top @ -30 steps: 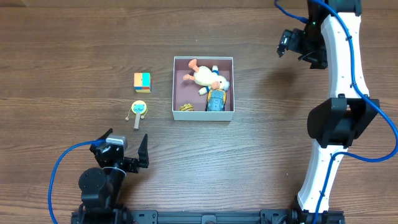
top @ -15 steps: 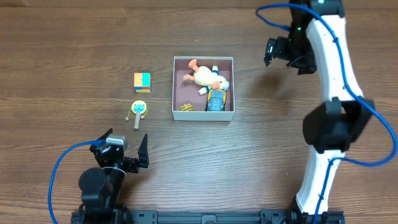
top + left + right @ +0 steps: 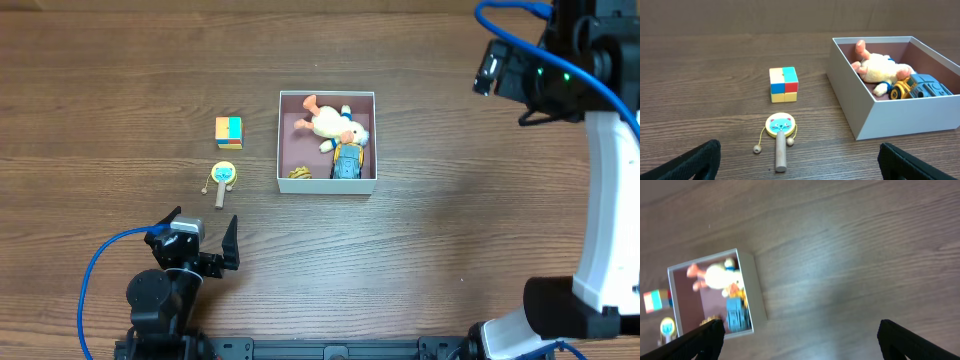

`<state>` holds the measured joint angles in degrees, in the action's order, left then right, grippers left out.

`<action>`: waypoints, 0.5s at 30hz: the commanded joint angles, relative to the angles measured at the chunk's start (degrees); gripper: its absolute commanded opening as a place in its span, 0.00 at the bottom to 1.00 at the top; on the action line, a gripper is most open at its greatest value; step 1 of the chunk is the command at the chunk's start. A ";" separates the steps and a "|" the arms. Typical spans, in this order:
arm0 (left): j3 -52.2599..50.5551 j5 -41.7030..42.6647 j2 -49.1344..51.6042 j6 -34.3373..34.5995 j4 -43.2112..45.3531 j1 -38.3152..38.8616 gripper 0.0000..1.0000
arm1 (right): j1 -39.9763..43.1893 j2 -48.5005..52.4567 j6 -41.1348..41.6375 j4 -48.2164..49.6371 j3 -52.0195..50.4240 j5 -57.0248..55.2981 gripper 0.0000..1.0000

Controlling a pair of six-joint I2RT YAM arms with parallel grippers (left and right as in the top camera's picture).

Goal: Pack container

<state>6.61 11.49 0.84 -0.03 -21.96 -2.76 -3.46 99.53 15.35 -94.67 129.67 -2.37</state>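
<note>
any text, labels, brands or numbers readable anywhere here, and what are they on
No readable text in any view.
The drum rattle shows only a drawn cat face, no letters.
The colour cube has plain coloured squares.
The container has blank white walls.
Any print on the blue toy car is too small to tell.

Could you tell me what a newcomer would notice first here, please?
The white-walled container sits in the middle of the table, holding a plush duck, a blue toy car and a small tan piece. Left of it lie a coloured cube and a cat-faced rattle drum.
</note>
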 commanded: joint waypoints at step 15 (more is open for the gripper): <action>0.04 -0.31 -0.55 -0.66 -0.52 -0.33 1.00 | -0.26 -12.87 2.97 3.19 -23.91 -5.73 1.00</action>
<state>6.61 11.49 0.84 -0.03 -21.98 -2.76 -3.51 94.45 18.59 -94.00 109.16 -5.23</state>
